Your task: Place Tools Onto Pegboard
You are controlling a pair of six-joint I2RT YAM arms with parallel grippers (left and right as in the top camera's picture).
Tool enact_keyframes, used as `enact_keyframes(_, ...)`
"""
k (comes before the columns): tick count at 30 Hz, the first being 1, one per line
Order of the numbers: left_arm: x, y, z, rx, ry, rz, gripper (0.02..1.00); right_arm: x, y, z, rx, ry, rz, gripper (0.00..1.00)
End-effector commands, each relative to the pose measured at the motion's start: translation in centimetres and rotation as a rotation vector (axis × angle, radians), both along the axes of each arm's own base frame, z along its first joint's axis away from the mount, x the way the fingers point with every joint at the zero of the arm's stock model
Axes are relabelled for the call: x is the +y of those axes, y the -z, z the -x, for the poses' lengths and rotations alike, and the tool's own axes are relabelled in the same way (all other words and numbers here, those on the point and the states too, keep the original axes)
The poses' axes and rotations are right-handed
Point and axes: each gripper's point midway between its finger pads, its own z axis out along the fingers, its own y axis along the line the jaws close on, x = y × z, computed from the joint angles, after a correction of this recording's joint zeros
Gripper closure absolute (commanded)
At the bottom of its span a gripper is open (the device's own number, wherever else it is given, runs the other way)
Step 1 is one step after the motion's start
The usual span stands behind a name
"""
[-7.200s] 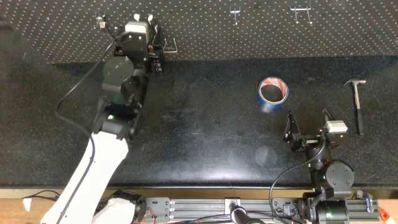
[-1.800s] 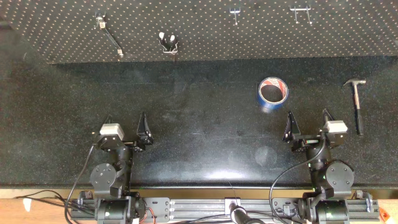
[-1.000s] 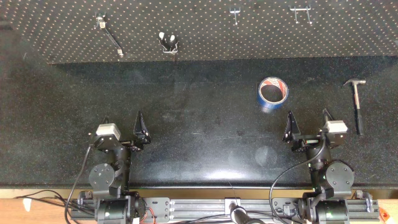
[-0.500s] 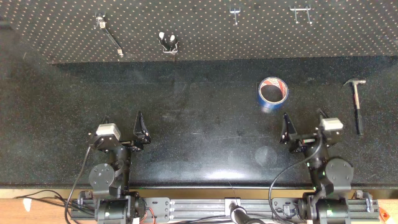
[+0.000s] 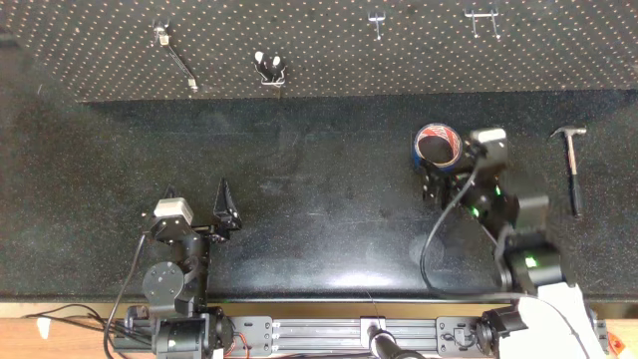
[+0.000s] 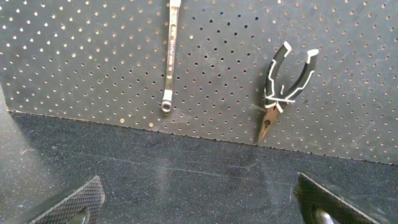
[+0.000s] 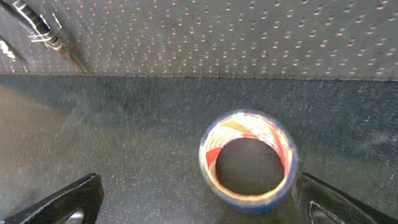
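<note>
- Right gripper (image 7: 199,211): stands wide open, a finger out to either side, and grips nothing.
- Tape roll (image 7: 249,160), just ahead of those fingers: lies flat on the worktop (image 7: 124,124) with its hole upward. Sits nearer one finger than the other, touched by neither.
- Hammer (image 5: 571,170), off to the outer side of the same gripper: lies flat on the worktop, head toward the board, apart from the roll.
- Pegboard (image 5: 319,40), farther ahead, beyond the roll: carries bare hooks (image 5: 376,20), probably the places left for roll and hammer.
- Left gripper (image 6: 199,208), low by its own base: likewise spread open and without load. Faces, well ahead, a wrench (image 6: 169,56) and pliers (image 6: 283,87) that hang on the board already.
- Step in hand, as judged: lining up on the roll for a pick.
- Risk one: may push the roll instead of catching it, since the off-centre position would bring one finger to the rim first and slide the roll along the worktop.
- Risk two: may lose the roll in the lift, since a pinch across a round, smooth rim tends to slip or swing. Looks safer with one finger through the hole.
- Risk three: may miss at the board, since a tilted roll would meet the hook with its wall, not its hole, and drop.
</note>
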Motion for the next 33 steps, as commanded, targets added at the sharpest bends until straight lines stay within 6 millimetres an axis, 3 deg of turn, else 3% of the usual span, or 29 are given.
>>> enact_keyframes(1, -0.1, 0.0, 0.1, -0.004, 0.009, 0.010, 0.023, 0.9, -0.4, -2.0, 0.119, -0.036, 0.032, 0.012)
enact_keyframes(6, -0.1, 0.0, 0.1, -0.004, 0.008, 0.010, 0.023, 1.1, 1.3, -3.1, 0.292, -0.090, 0.121, 0.012)
enact_keyframes(11, -0.1, 0.0, 0.1, -0.004, 0.008, 0.010, 0.023, 0.0, 3.7, -3.5, 0.483, -0.085, 0.235, 0.012)
enact_keyframes(22, -0.1, -0.1, 0.1, -0.004, 0.008, 0.010, 0.023, 2.8, 6.5, -4.7, 0.580, -0.175, 0.295, 0.012)
enact_keyframes(29, -0.1, 0.0, 0.1, -0.004, 0.008, 0.010, 0.025, 2.9, 9.0, -4.4, 0.650, -0.185, 0.309, 0.012)
enact_keyframes(30, -0.1, 0.0, 0.1, -0.004, 0.008, 0.010, 0.023, 2.9, 9.4, -4.3, 0.660, -0.186, 0.311, 0.027)
enact_keyframes(33, -0.1, 0.0, 0.1, -0.004, 0.008, 0.010, 0.023, 2.6, 10.0, -4.3, 0.676, -0.179, 0.325, 0.459)
